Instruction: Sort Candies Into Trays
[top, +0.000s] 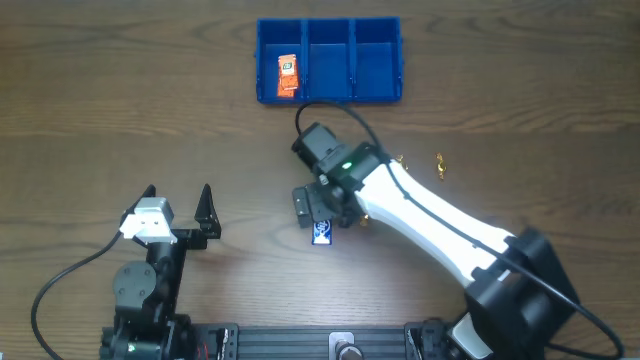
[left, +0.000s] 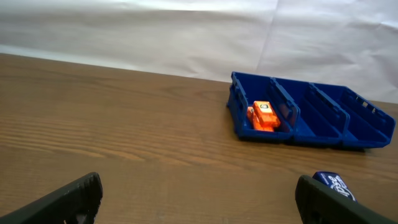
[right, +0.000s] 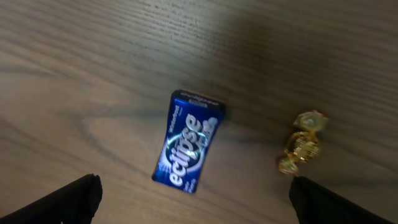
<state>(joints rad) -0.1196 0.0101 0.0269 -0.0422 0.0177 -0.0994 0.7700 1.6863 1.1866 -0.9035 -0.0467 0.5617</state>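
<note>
I am observing the right gripper (right: 194, 200) hanging with jaws wide apart, the blue candy pack (right: 188, 148) lying flat on the table (right: 93, 74) between them, untouched. A gold-wrapped candy (right: 301, 143) is lying near it. The left gripper (top: 178, 197) is also standing with jaws apart. Farthest off, an orange candy (top: 288, 75) is sitting in the blue tray (top: 328, 98), left-end compartment.

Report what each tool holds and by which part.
Nothing. The left tool and right tool are open; the blue packet lies free on the table.

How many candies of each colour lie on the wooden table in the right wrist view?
Blue rectangular mint pack: 1
Gold foil-wrapped candy: 1
Total: 2
</note>
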